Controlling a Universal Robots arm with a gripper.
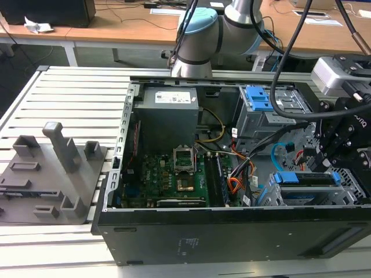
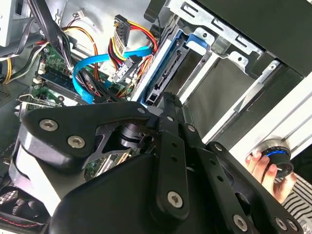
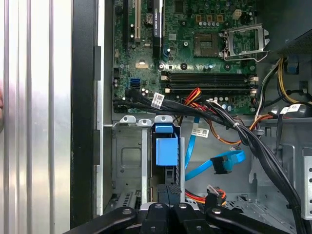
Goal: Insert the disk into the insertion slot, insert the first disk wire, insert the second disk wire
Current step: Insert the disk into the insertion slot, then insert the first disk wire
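Note:
The disk (image 1: 307, 178), silver in a bright blue caddy, lies inside the insertion slot (image 1: 349, 186), a perforated grey cage at the case's corner on the exterior view's right. Its blue edge (image 3: 165, 146) and its connector end (image 2: 157, 83) show in both wrist views. My gripper (image 3: 169, 189) is shut, with its tips together against the disk's end (image 2: 168, 101). The second disk wire (image 3: 225, 163), a light-blue flat cable with a dark plug, loops loose beside the cage (image 2: 92, 66). A plug on red, yellow and black wires (image 2: 123, 27) hangs free near it.
A taller grey cage with a blue latch (image 1: 258, 98) stands behind the slot. Black cable bundles (image 3: 253, 141) cross above the motherboard (image 3: 195, 48). A person's hand (image 2: 263, 165) rests on a round blue-ringed knob outside the case. Grey fixtures (image 1: 52, 168) sit on the slatted table.

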